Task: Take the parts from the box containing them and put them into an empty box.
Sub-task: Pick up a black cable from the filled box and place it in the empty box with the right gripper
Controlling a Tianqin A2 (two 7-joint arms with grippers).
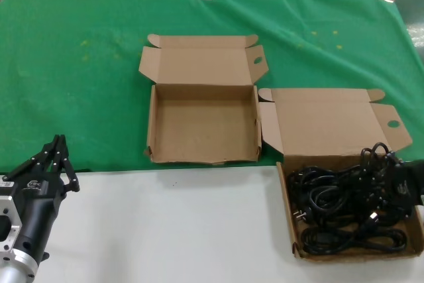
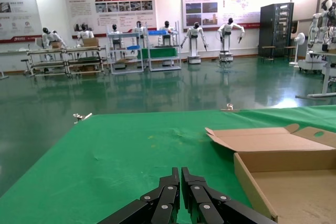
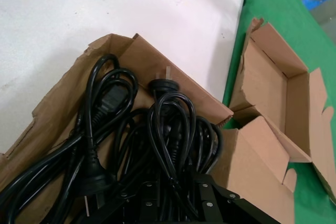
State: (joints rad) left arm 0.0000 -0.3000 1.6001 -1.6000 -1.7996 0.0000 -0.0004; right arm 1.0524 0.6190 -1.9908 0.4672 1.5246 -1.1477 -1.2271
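Because the right pincer (image 1: 405,187), closed on tangled cords (image 1: 348,207) inside the full box (image 1: 286,220), may drag several out, spillage short of the empty box (image 1: 202,130) threatens.

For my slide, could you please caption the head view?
Right gripper over cords in one box; other box empty.
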